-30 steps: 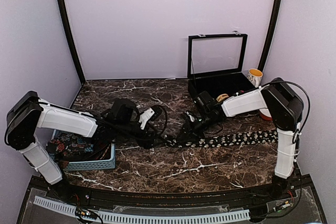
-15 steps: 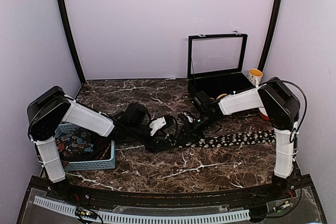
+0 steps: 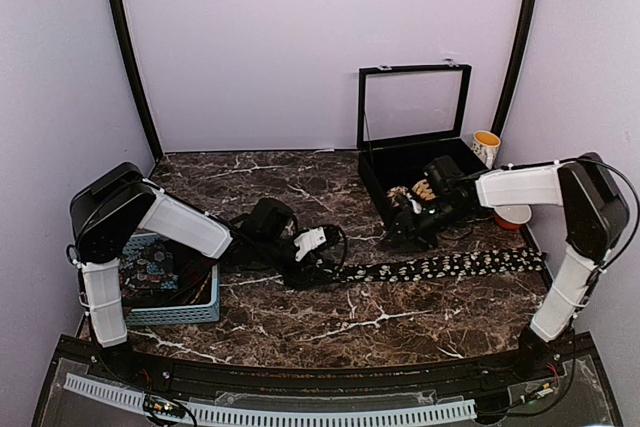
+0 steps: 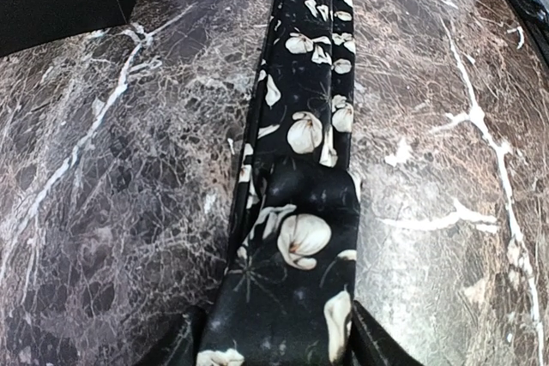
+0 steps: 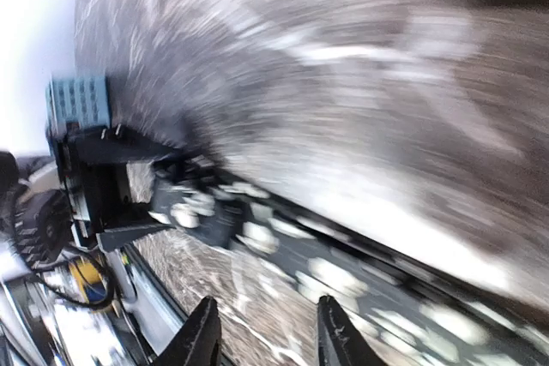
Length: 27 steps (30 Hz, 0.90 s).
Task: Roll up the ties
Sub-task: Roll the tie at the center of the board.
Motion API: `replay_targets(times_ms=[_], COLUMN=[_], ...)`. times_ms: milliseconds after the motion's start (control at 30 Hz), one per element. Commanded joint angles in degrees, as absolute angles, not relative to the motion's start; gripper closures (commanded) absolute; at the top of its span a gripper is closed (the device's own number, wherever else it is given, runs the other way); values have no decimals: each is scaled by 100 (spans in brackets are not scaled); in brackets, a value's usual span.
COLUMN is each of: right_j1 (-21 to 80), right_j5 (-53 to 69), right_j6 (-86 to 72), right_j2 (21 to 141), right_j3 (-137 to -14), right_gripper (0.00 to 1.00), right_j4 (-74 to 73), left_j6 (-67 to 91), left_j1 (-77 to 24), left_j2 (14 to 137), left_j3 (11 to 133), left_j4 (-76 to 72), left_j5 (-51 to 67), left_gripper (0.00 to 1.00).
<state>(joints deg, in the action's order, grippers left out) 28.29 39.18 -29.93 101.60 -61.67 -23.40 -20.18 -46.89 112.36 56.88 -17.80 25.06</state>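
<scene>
Firmly the left claw (image 4: 274, 345) clamps one end of the tie (image 4: 302, 139); right claw (image 5: 266, 332) gapes.

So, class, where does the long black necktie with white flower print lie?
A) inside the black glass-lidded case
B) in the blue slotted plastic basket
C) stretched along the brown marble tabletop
C: the black flower-print necktie lies stretched out on the marble tabletop.

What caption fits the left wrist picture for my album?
Flowery black tie stretched along the marble table, near end between the left gripper's fingers.
</scene>
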Motion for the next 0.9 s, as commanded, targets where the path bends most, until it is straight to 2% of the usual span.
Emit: replay_targets(times_ms=[0, 167, 300, 600, 867], right_j1=[1847, 681, 31, -298, -315], right_j5=[3453, 2575, 2377, 1200, 856], right_j6=[-3036, -3028, -3139, -3052, -2828], right_j2=[9287, 8657, 8619, 9585, 9691], right_j3=[-5374, -4912, -4911, -5405, -5163], right_gripper=[59, 58, 58, 58, 58], right_j4=[-2867, -3353, -3246, -3469, -3871], left_j6=[-2128, -2127, -2099, -1962, -1908], left_j1=[-4728, -4729, -4729, -4737, -4800], left_j2=[11258, 11268, 11292, 11298, 11270], left_j3=[5722, 5707, 5738, 5707, 5594], left_j4=[-1646, -1665, -1686, -1783, -1760], left_j5=[2647, 2637, 2627, 2587, 2688], left_gripper=[48, 49, 48, 47, 52])
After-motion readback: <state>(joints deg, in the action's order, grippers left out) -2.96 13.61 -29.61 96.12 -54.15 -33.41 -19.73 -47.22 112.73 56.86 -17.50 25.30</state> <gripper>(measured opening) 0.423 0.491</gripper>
